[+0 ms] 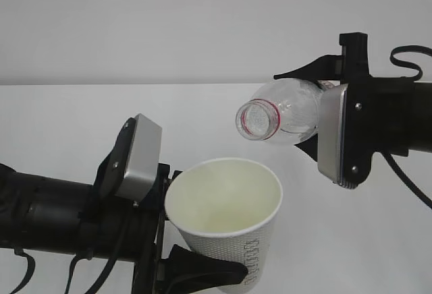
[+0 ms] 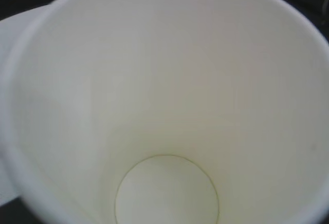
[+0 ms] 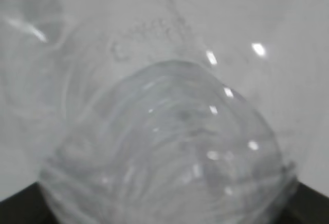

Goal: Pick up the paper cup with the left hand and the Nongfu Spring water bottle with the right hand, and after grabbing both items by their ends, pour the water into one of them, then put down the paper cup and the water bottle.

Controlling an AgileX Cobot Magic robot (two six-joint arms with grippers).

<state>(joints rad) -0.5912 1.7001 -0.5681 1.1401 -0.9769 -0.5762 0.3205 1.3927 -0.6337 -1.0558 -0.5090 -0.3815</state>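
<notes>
A plain white bench [image 1: 61, 119] meets a pale grey wall [image 1: 169, 17]. The left hand's fingers [image 1: 202, 270] clamp the paper cup [image 1: 226, 223] above it. The right hand's fingers [image 1: 307, 71] clamp the Nongfu Spring water bottle [image 1: 280, 113], tilted mouth-down over the cup.

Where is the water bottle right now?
In the exterior view the water bottle hangs tipped on the right, held by the right tool, its open mouth above the paper cup.

Plain pale grey wall [image 1: 169, 17] fills the upper background. White surface [image 1: 81, 119] below it, far edge a straight horizontal line. Even, soft light.
</notes>
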